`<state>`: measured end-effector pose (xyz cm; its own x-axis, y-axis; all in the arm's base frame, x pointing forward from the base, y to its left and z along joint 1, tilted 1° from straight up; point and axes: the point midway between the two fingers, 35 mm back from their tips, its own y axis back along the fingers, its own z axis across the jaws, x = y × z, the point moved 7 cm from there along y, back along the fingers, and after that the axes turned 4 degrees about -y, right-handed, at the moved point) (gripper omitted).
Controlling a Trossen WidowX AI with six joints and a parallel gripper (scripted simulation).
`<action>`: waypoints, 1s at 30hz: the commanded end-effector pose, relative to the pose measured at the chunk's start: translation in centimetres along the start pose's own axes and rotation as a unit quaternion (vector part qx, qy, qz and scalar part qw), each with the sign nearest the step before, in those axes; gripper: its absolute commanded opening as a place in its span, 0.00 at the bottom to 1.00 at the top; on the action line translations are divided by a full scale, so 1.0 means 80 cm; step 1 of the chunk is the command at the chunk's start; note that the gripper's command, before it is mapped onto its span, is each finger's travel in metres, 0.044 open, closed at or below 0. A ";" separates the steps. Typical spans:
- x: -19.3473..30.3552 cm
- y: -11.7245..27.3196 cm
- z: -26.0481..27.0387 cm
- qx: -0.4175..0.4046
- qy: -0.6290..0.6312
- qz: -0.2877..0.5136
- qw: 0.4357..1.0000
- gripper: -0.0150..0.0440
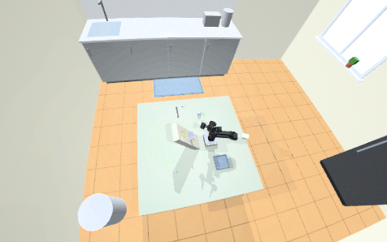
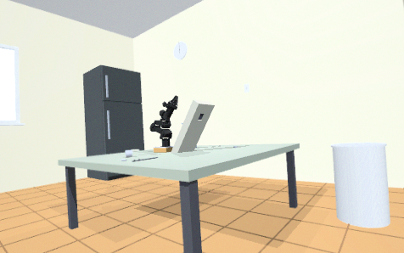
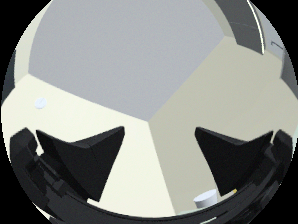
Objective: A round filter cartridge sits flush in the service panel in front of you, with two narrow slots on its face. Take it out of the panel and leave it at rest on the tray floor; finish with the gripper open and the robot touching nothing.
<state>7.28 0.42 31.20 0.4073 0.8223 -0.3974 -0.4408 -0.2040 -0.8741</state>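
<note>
The service panel (image 1: 195,143) (image 2: 186,128) stands tilted on the table. On its face is a small round spot with a yellow ring (image 1: 183,133); it is too small to tell the cartridge or its slots there, and the face is hidden in the exterior view. The blue-grey tray (image 1: 221,162) lies on the table on the other side of the arm's base from the small white cup, with nothing seen in it. My gripper (image 1: 202,126) (image 2: 176,98) (image 3: 161,131) is open and empty. It is raised high above the table, beside the panel and apart from it, and points up toward the walls and ceiling.
A dark rod (image 1: 177,112) and a small white cup (image 1: 199,114) (image 2: 129,154) lie or stand on the table beyond the panel and arm. A small pale object (image 1: 176,171) lies on the panel's other side. A white bin (image 1: 97,212) (image 2: 361,182) (image 3: 205,198) stands on the floor.
</note>
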 end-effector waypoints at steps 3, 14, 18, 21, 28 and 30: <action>-0.002 -0.019 -0.016 0.052 -0.042 0.009 0.998 0.80; 0.019 -0.099 -0.115 0.434 -0.278 0.055 0.855 0.44; 0.027 -0.110 -0.129 0.543 -0.321 0.054 0.774 0.44; 0.030 -0.114 -0.133 0.593 -0.336 0.052 0.730 0.44; 0.038 -0.103 -0.133 0.708 -0.343 0.052 0.616 0.44; 0.040 -0.096 -0.130 0.737 -0.339 0.054 0.582 0.44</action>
<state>19.95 -1.56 34.75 -0.0141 0.9985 0.0534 -0.9996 -0.0153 0.0229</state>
